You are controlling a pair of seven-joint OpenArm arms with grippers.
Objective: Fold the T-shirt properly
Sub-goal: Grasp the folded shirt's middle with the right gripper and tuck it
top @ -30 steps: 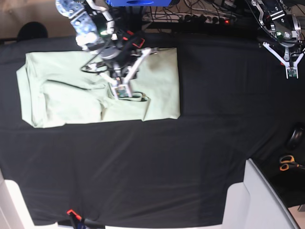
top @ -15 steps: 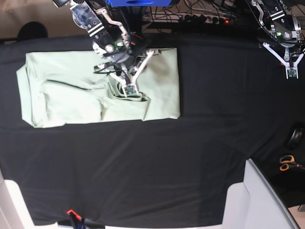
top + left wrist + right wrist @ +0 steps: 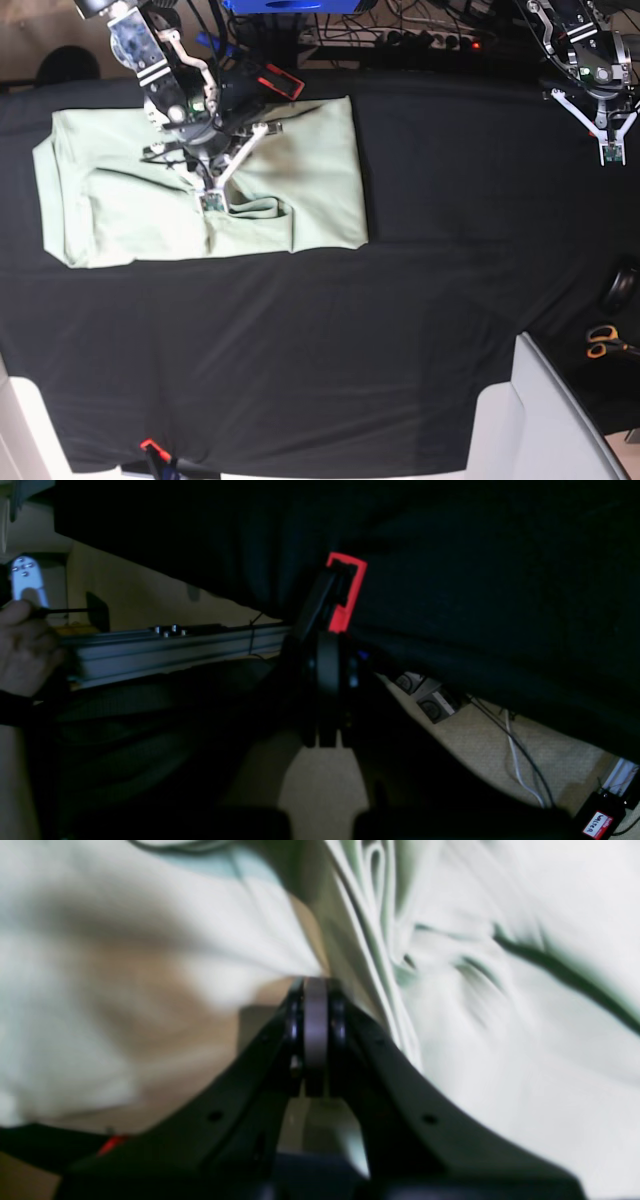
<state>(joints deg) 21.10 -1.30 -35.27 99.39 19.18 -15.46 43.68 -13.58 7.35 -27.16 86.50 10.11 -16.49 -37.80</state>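
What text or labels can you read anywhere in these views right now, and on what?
Red tag at the left wrist view's bottom right corner: white lettering, too blurred to read.
Grey boxes under the table edge: markings too small to read.
T-shirt: no readable print.

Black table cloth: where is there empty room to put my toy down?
The black table cloth is bare between the T-shirt and the near edge, and between the shirt and the scissors. It is crowded where the right gripper sits on the shirt.
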